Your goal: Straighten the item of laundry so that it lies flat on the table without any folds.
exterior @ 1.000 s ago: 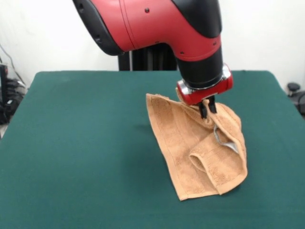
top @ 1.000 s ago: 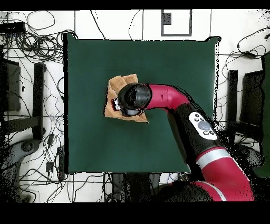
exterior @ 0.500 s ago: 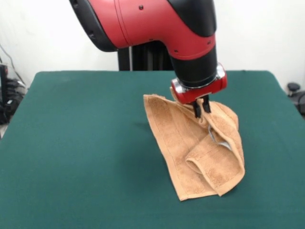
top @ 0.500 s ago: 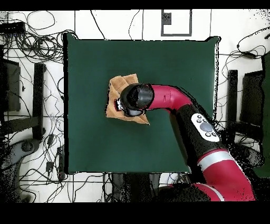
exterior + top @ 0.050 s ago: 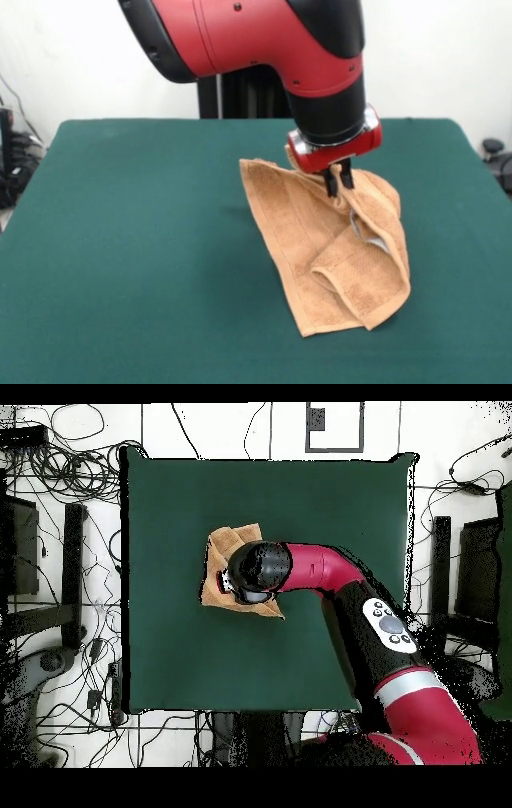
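From across the table, the gripper (image 5: 339, 181) has its two black fingers pinched on a raised ridge of the towel (image 5: 328, 256), near the cloth's upper edge. The towel hangs tent-like from that pinch, its lower part resting on the green table (image 5: 128, 264) right of centre, toward four o'clock. A flap is doubled over at the cloth's lower right, with the small white label (image 5: 370, 237) peeking out beside it. Over the last second the arm has drifted slightly toward nine o'clock with the pinched ridge; the fold looks unchanged, so I judge the flattening barely begun.

From above, the arm's wrist covers most of the towel (image 5: 222, 544), which shows left of the table's (image 5: 330, 494) middle, around nine o'clock. The gripper's fingers are hidden here. The visible cloth has hardly shifted.
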Robot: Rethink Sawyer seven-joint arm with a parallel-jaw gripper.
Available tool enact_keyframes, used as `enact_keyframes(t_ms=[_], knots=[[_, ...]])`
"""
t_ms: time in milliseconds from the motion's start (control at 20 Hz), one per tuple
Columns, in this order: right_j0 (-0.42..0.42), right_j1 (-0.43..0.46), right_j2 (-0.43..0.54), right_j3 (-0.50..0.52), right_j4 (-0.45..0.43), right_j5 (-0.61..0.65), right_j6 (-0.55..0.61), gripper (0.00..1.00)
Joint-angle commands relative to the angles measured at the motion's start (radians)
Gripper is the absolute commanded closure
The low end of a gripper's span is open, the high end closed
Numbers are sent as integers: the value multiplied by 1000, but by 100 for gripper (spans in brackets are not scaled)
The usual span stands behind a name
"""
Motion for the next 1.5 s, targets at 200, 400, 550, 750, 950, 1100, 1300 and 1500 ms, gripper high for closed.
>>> enact_keyframes(t_ms=[200,400,550,750,950,1100,1300,1500], knots=[[56,8,-31,-37,36,-38,159,100],[58,13,-37,-41,32,-44,158,100],[62,13,-41,-46,33,-42,156,100],[71,10,-48,-53,36,-36,158,100],[78,5,-56,-53,38,-33,163,100],[84,2,-65,-58,36,-31,163,100],[95,-9,-78,-63,31,-28,161,100],[108,-13,-92,-72,31,-21,165,100]])
